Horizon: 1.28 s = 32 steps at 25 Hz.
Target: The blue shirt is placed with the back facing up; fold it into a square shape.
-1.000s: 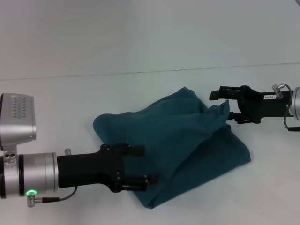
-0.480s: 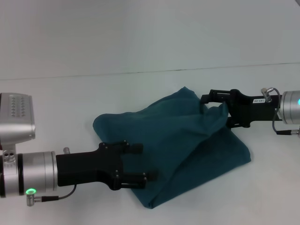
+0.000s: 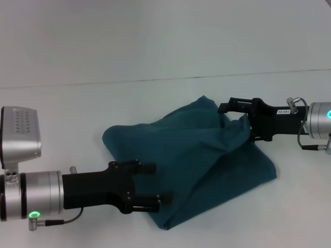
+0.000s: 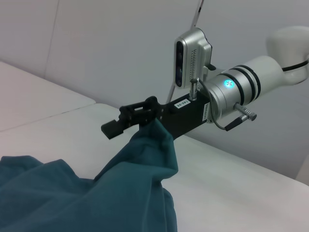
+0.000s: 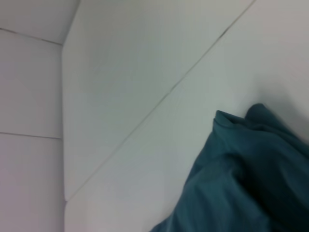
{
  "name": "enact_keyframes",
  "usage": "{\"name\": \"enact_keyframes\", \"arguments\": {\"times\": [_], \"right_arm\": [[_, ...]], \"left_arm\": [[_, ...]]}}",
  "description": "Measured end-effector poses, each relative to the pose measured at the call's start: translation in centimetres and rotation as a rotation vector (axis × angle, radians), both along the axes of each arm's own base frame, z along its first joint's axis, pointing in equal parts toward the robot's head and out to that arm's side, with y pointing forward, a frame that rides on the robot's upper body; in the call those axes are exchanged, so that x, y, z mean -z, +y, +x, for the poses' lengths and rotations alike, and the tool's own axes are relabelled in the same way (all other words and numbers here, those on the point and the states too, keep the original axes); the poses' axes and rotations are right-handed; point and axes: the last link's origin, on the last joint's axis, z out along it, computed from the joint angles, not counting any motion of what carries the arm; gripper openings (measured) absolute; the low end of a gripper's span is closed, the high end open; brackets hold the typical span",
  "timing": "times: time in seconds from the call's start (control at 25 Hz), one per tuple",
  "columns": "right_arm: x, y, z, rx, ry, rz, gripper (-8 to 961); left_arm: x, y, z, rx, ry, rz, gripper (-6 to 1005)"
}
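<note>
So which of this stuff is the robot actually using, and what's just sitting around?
In use:
- blue shirt, bunched on the table
- right gripper, at the shirt's raised far corner
- left gripper, open at the shirt's near edge

Just there:
- white table; nothing else lies on it

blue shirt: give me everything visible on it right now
The blue shirt is dark teal, soft matte fabric, with no lettering showing. It lies bunched in a rough, wrinkled heap on the white table, not flat and not yet square. Its far right corner is pulled up into a peak at the right gripper, which is open. The left gripper sits open at its near left edge, fingers over the cloth. No sleeves or collar can be made out.
</note>
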Motion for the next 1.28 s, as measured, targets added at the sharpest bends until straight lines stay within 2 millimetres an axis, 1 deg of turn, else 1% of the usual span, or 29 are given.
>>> {"name": "enact_keyframes", "arguments": {"times": [0.36, 0.88, 1.28], "right_arm": [[0.45, -0.17, -0.13, 0.006, 0.019, 0.002, 926], [0.23, -0.84, 0.24, 0.007, 0.037, -0.017, 925], [0.59, -1.00, 0.00, 0.001, 0.045, -0.027, 924]], "left_arm": [[0.15, -0.03, -0.10, -0.008, 0.002, 0.002, 904], [0.17, -0.02, -0.06, -0.005, 0.004, 0.000, 905], [0.25, -0.03, 0.02, -0.002, 0.004, -0.002, 905]]}}
